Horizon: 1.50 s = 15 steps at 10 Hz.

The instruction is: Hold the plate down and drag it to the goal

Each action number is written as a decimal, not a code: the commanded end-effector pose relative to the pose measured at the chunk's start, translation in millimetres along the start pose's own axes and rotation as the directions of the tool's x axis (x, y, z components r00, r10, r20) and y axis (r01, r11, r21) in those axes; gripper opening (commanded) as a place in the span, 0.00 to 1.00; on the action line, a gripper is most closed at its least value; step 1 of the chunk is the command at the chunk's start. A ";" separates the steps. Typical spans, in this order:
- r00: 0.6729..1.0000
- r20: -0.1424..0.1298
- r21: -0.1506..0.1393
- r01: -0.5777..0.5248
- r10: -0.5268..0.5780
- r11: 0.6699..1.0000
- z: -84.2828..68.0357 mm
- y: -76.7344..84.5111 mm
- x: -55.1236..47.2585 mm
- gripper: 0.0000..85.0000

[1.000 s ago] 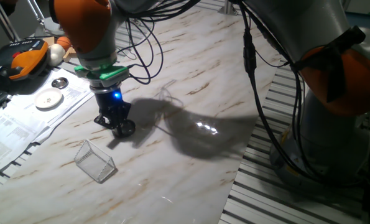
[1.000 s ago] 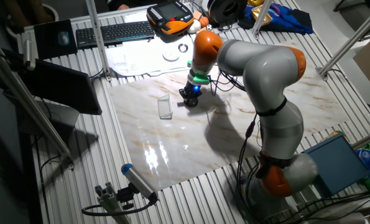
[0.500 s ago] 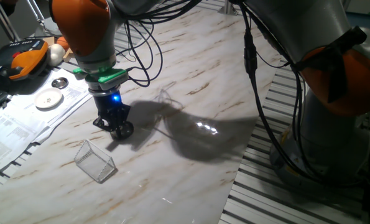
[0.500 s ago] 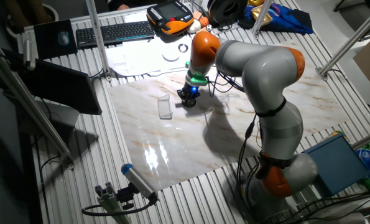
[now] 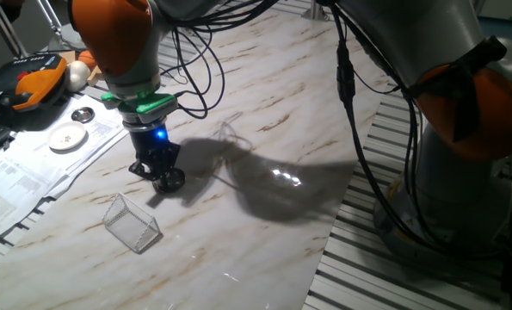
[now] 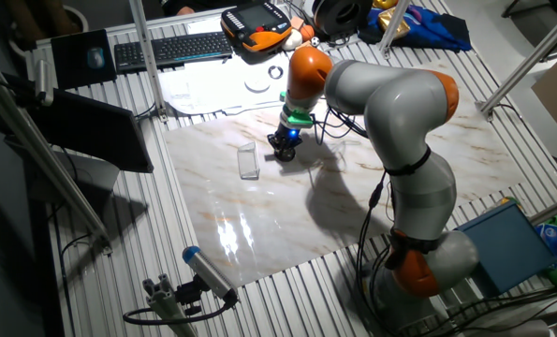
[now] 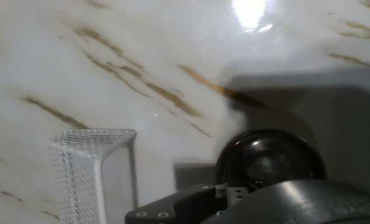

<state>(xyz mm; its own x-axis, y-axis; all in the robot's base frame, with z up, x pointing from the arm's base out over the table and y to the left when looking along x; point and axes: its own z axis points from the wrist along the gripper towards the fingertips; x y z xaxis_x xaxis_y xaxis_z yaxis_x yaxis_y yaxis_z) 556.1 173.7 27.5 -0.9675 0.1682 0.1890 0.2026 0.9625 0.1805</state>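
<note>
Dim room, light from overhead. On the marble tabletop point(image 5: 264, 103) we see a bright glare patch toward 3 o'clock of the pincer point(image 5: 159, 172), sitting inside the arm's broad soft shadow. A blue status light glows just above the pincer. In the other fixed view, glare streaks lie near 7 o'clock on the tabletop point(image 6: 259, 225); the corners are dark. In the hand view, a blown-out highlight sits at 1 o'clock, the plate point(image 7: 270, 158) mirrors its surroundings, the goal point(image 7: 91, 171) is crisp, and the near pincer housing is blurred.
</note>
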 end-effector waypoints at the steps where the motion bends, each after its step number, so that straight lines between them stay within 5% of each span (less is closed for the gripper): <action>1: 1.000 0.002 0.001 0.000 0.000 1.000 0.6 0.2 -0.2 0.00; 15: 0.999 0.003 -0.026 -0.045 0.045 0.999 10.7 21.1 13.2 0.00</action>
<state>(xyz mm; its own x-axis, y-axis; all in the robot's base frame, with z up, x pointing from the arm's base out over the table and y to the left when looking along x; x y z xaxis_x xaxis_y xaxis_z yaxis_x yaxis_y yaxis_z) 545.8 199.2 23.4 -0.9576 0.2125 0.1945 0.2503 0.9480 0.1968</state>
